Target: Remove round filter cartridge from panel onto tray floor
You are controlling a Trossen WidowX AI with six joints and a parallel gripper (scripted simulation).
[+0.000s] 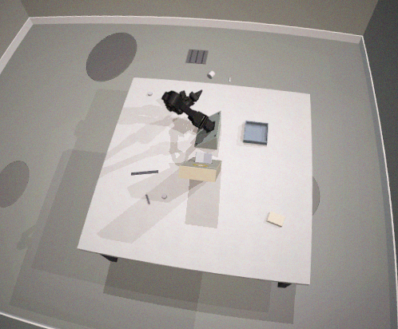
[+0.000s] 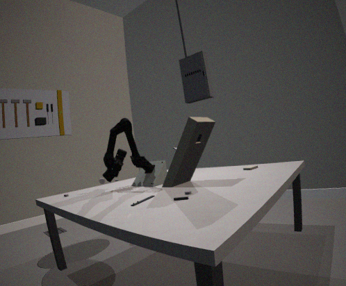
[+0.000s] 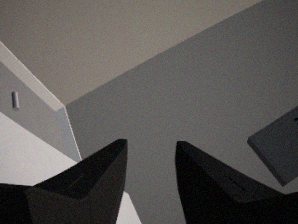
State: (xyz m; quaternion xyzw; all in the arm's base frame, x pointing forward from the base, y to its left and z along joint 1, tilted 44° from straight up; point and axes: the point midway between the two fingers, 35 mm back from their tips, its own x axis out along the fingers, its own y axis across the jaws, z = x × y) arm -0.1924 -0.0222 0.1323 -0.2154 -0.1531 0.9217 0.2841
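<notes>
A white square table (image 1: 236, 223) is seen on a grey floor ringed by pale skirting, with a tool board (image 2: 24, 112) hung on the beige wall. The matte black claw (image 3: 150, 163) is raised off the table toward the wall, its wedge-shaped fingers drawn narrow with nothing between them. Behind it slopes the green-grey service panel (image 1: 211, 132); beyond that sits the blue tray (image 1: 256, 132). The cartridge cannot be made out.
</notes>
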